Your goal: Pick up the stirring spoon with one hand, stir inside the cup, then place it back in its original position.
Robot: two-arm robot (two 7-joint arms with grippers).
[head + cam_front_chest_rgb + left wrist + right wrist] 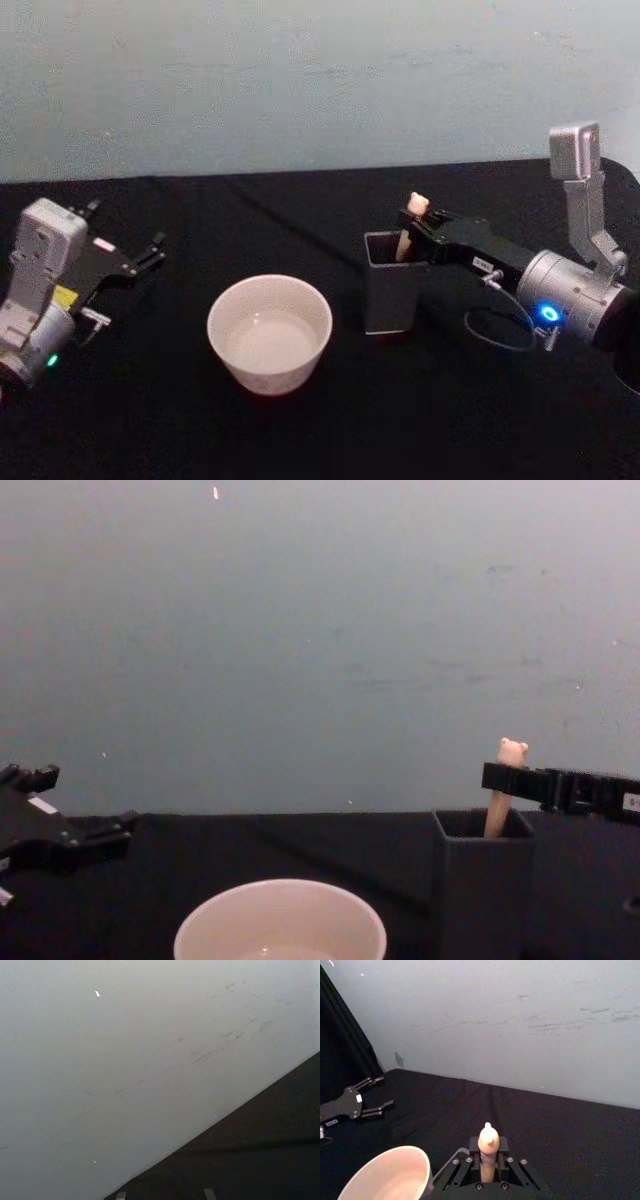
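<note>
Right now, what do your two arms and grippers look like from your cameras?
The left gripper has thin black fingers on a flat black plate with white and yellow labels, a silver-grey wrist and a green light. The right gripper is black too, on a silver cylindrical wrist with a blue ring light, a looped black cable and a grey camera bracket.

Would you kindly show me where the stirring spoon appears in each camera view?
Head view: stirring spoon right of centre, standing in the dark holder, at the right pincer.
Left wrist view: not in it.
Right wrist view: bottom centre.
Chest view: lower right.
Shared landmark: the cup.
</note>
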